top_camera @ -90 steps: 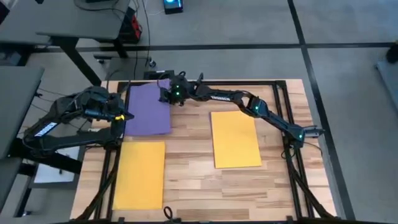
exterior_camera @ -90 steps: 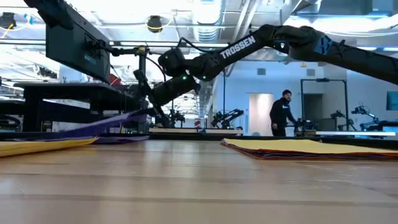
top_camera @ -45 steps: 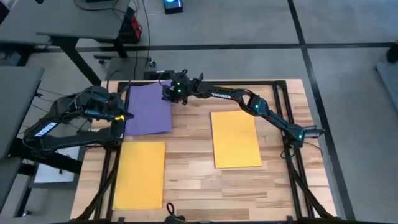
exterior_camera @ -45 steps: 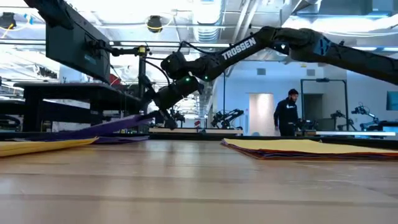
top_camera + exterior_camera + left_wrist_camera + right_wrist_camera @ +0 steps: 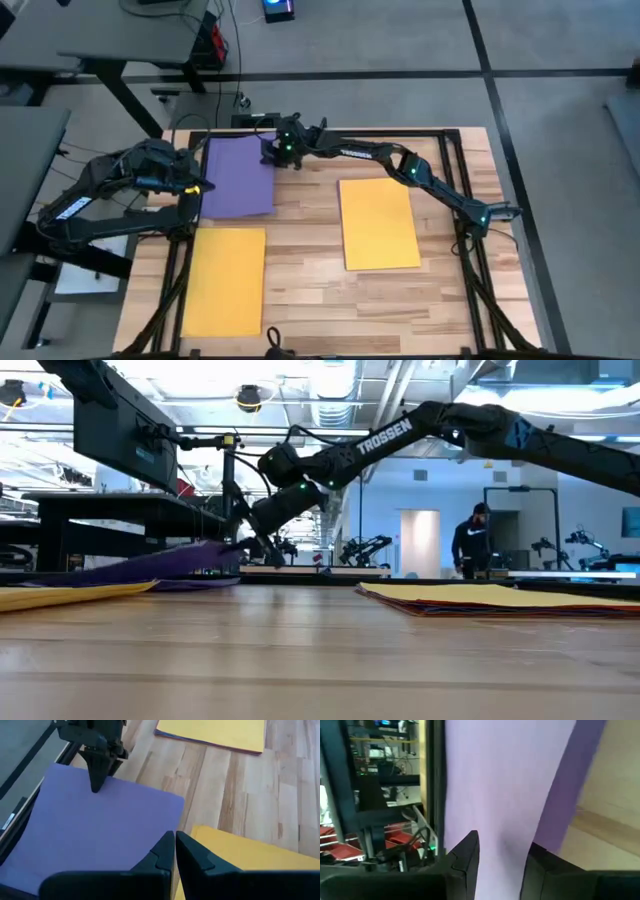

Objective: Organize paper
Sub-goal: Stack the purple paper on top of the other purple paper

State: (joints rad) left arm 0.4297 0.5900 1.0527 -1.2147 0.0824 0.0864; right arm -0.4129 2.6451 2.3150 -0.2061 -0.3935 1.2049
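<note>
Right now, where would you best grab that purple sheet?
By an edge, coming in level from the side. The purple sheet is thin, and its far right corner is raised off the table at the right hand, so fingers fit around it there. The left hand is not holding the sheet.

On the wooden table lie one purple sheet and two yellow-topped stacks, one near the front-left and one at centre-right, beneath two dark arms.

Only one text reads clearly: "TROSSEN", in white capitals on the right arm's forearm link, low view, about twelve o'clock.
</note>
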